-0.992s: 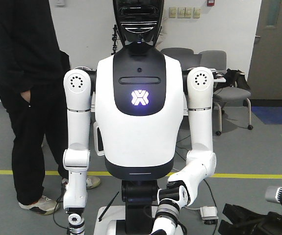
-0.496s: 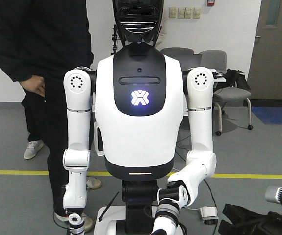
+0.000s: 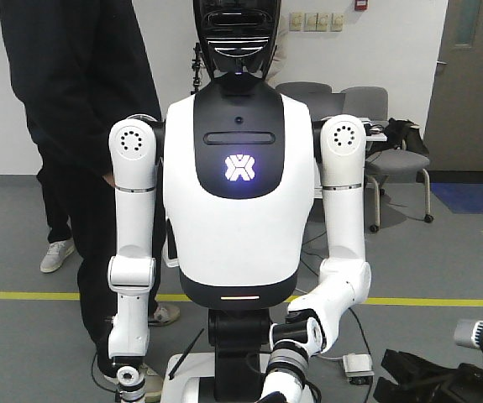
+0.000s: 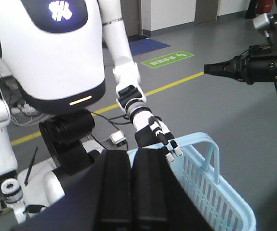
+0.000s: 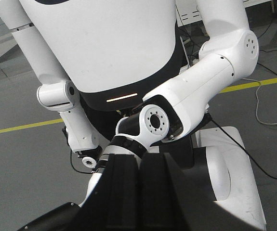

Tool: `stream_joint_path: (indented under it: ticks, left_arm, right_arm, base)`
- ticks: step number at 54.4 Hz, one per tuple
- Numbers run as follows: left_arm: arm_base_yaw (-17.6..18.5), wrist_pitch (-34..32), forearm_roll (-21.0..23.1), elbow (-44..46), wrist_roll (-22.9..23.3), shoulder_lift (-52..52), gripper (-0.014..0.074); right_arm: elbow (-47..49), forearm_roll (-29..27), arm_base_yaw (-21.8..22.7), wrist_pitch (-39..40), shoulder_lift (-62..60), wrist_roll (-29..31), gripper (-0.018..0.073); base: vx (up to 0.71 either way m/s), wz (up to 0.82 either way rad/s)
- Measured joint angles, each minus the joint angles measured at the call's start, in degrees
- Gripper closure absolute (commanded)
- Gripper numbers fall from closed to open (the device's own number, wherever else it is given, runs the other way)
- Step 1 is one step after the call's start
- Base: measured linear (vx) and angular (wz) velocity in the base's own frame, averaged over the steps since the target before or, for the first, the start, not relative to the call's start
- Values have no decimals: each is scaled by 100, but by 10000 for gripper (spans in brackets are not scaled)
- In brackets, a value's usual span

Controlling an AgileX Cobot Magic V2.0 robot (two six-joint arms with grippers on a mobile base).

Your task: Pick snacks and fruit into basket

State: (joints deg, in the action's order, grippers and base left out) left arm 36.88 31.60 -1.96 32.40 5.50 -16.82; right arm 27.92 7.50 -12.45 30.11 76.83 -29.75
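Pale blue plastic basket [image 4: 203, 185] with slotted walls and an arched handle, at the lower right of the left wrist view, standing just right of the left claw [image 4: 130, 153]. Holds contents that cannot be made out from this angle. Left claw: two black slab fingers rising from the bottom centre of that frame, pressed side by side with only a thin seam between, nothing held.

Directly above the claw, a white-and-black jointed hand [image 4: 162, 137] of a tall white humanoid robot [image 3: 239, 218], fingers reaching down to the near rim of the basket; impossible to tell whether touching it or just above. At the upper right of the same frame, the right claw, black and pointed, tips together, well apart from the basket.

Right claw [image 5: 139, 156] in its own wrist view: same pair of black fingers at the bottom centre, closed against each other and empty, pointing at the humanoid's bent forearm and waist with its thin orange light bar.

Front view: humanoid filling the centre, black chest panel with a glowing white emblem, arms hanging down. Behind it at the left, a person in black clothes [image 3: 73, 101]. Grey chairs [image 3: 392, 159] at the right. Grey floor [image 3: 443, 260] crossed by a yellow line [image 3: 443, 301].
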Motion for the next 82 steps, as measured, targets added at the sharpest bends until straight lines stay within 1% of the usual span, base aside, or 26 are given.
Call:
stream_joint_path:
  ticks: [2, 5, 11, 16, 20, 30, 37, 43, 50, 56, 60, 66, 72, 76, 77, 82]
  left_arm:
    - [0, -219, 7, -254, 70, 71, 605]
    - [0, -712, 95, -583, -7, 181, 605]
    - [0, -1919, 496, -1377, -650, 404, 605]
    - [0, -2608, 785, -1891, -1081, 529, 605]
    - [0, -2835, 857, -2193, -1173, 542, 605]
    - [0, -2953, 890, -2788, -1230, 548, 605]
    - [0, -3576, 909, -3101, -1245, 556, 605]
    - [0, -4112, 914, -3313, -1356, 556, 605]
    - [0, -4221, 915, -3406, -1417, 556, 605]
    - [-28, -4177, 920, -3406, -1425, 556, 605]
    - [-304, -4073, 915, -3406, -1343, 556, 605]
    - [-1078, -3999, 919, -3406, -1055, 580, 605]
    - [-1667, -3828, 919, -3406, -968, 790, 605]
    - [-1973, -3471, 919, -3406, -968, 1085, 605]
    - [-2087, -3297, 919, -3406, -980, 1195, 605]
    - [-2426, -2743, 914, -3406, -991, 1646, 605]
  right_arm:
    - [0, 0, 0, 0, 0, 0, 568]
    - [0, 0, 0, 0, 0, 0, 568]
    - [0, 0, 0, 0, 0, 0, 568]
    - [0, 0, 0, 0, 0, 0, 568]
    - [0, 0, 0, 0, 0, 0, 568]
    - [0, 0, 0, 0, 0, 0, 568]
    - [0, -2, 0, 0, 0, 0, 568]
    - [0, -2, 0, 0, 0, 0, 568]
    - [0, -9, 0, 0, 0, 0, 568]
    - [0, -14, 0, 0, 0, 0, 568]
    - [0, -14, 0, 0, 0, 0, 568]
    - [0, -20, 0, 0, 0, 0, 568]
    - [0, -20, 0, 0, 0, 0, 568]
    - [0, -20, 0, 0, 0, 0, 568]
    - [0, -20, 0, 0, 0, 0, 568]
    - [0, -20, 0, 0, 0, 0, 568]
  base:
    - [0, 0]
    - [0, 0]
    - [0, 0]
    - [0, 0]
    - [0, 0]
    - [0, 0]
    - [0, 0]
    - [0, 0]
    - [0, 0]
    - [0, 0]
    - [0, 0]
    - [0, 0]
    - [0, 0]
    - [0, 0]
    - [0, 0]
    - [0, 0]
